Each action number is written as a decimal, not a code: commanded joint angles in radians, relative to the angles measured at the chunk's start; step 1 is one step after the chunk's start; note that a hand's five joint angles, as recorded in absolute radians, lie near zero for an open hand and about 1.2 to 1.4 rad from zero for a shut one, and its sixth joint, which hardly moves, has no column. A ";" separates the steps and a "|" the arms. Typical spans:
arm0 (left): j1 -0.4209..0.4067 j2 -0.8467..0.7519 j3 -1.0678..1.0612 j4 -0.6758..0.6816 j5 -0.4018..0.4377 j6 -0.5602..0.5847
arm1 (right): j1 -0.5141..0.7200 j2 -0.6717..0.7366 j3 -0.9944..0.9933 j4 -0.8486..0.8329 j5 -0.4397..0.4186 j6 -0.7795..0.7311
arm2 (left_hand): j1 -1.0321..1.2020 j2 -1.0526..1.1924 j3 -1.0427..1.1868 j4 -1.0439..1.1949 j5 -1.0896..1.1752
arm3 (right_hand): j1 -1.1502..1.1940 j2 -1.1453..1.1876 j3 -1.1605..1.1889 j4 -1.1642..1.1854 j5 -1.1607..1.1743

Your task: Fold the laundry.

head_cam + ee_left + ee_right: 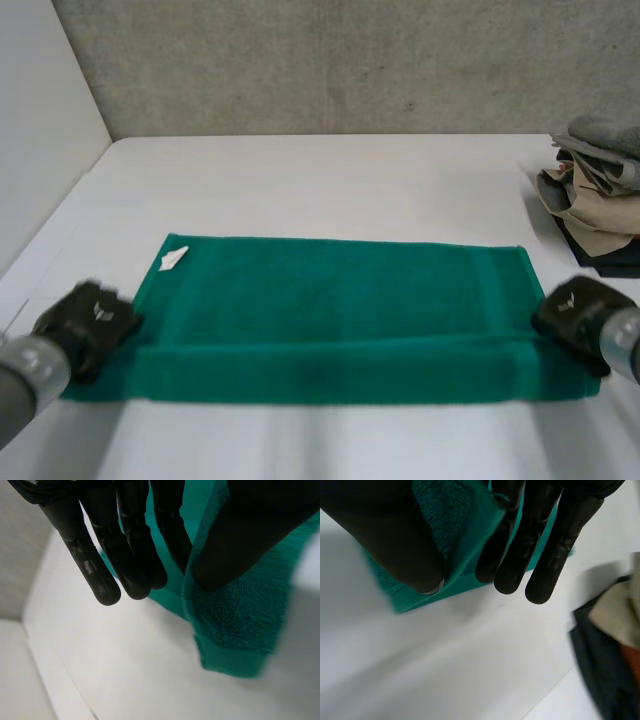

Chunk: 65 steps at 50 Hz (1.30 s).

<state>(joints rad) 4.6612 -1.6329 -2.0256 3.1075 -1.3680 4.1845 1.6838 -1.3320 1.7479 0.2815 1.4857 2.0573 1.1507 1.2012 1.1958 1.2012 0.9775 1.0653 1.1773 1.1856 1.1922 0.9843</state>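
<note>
**Near Edge Pinched**

Left hand (88,322) and right hand (575,312) each clamp thumb against fingers on one near corner of the green towel (340,310), apparently so the edge lifts evenly. The towel lies spread on the white table (330,180); a laundry pile (600,190) sits far right.
</note>
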 commanded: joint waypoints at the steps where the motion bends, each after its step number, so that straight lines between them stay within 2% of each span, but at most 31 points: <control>1: -0.153 -0.301 0.272 0.269 -0.035 -0.112 | 0.079 0.166 -0.137 -0.182 0.056 0.113 | 0.246 0.195 0.200 0.195 0.244 | 0.331 0.219 0.211 0.204 0.237; 10: -0.234 -0.590 0.602 0.503 -0.161 -0.112 | 0.120 0.327 -0.289 -0.387 0.151 0.112 | 0.246 0.195 0.200 0.195 0.244 | 0.331 0.219 0.211 0.204 0.237; 16: -0.243 -0.774 0.829 0.523 -0.171 -0.104 | 0.137 0.428 -0.409 -0.440 0.188 0.106 | 0.246 0.195 0.200 0.195 0.244 | 0.331 0.219 0.211 0.204 0.237; 22: -0.256 -0.863 0.907 0.534 -0.157 -0.099 | 0.143 0.508 -0.488 -0.455 0.212 0.104 | 0.246 0.195 0.200 0.195 0.244 | 0.331 0.219 0.211 0.204 0.237; 25: -0.274 -0.874 0.903 0.543 -0.160 -0.098 | 0.172 0.530 -0.502 -0.455 0.240 0.112 | -0.976 -1.027 -1.021 -1.027 -0.978 | -0.891 -1.003 -1.011 -1.018 -0.984; 32: -0.322 -0.840 0.854 0.586 -0.171 -0.093 | 0.206 0.458 -0.432 -0.505 0.263 0.162 | -0.976 -1.027 -1.021 -1.027 -0.978 | -0.891 -1.003 -1.011 -1.018 -0.984; 35: -0.312 -0.773 0.799 0.586 -0.174 -0.095 | 0.205 0.384 -0.368 -0.510 0.243 0.214 | -0.976 -1.027 -1.021 -1.027 -0.978 | -0.891 -1.003 -1.011 -1.018 -0.984; 41: -0.311 -0.638 0.622 0.577 -0.172 -0.107 | 0.189 0.261 -0.208 -0.486 0.145 0.340 | -0.976 -1.027 -1.021 -1.027 -0.978 | -0.891 -1.003 -1.011 -1.018 -0.984; 48: -0.308 -0.443 0.389 0.580 -0.160 -0.156 | 0.082 0.057 -0.035 -0.377 -0.045 0.471 | -0.976 -1.027 -1.021 -1.027 -0.978 | -0.891 -1.003 -1.011 -1.018 -0.984; 52: -0.315 -0.381 0.312 0.580 -0.157 -0.245 | -0.016 0.043 0.036 -0.323 -0.149 0.489 | -0.976 -1.027 -1.021 -1.027 -0.978 | -0.790 -0.902 -0.910 -0.917 -0.883; 55: -0.318 -0.369 0.288 0.580 -0.155 -0.308 | -0.067 0.048 0.079 -0.324 -0.194 0.488 | -0.976 -1.027 -1.021 -1.027 -0.978 | -0.743 -0.855 -0.863 -0.870 -0.836; 60: -0.322 -0.377 0.271 0.579 -0.152 -0.382 | -0.088 0.062 0.104 -0.366 -0.206 0.484 | -0.976 -1.027 -1.021 -1.027 -0.978 | -0.657 -0.769 -0.778 -0.784 -0.751; 65: -0.320 -0.383 0.269 0.580 -0.152 -0.382 | -0.095 0.134 0.119 -0.459 -0.202 0.483 | -0.976 -1.027 -1.021 -1.027 -0.978 | -0.543 -0.655 -0.663 -0.670 -0.637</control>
<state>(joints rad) 4.3405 -2.0009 -1.7568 3.6871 -1.5208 3.8267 1.5983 -1.2732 1.8496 -0.0741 1.2770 2.5464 0.1879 0.2017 0.2105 0.2001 0.0445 0.3146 0.3346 0.3437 0.3426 0.1628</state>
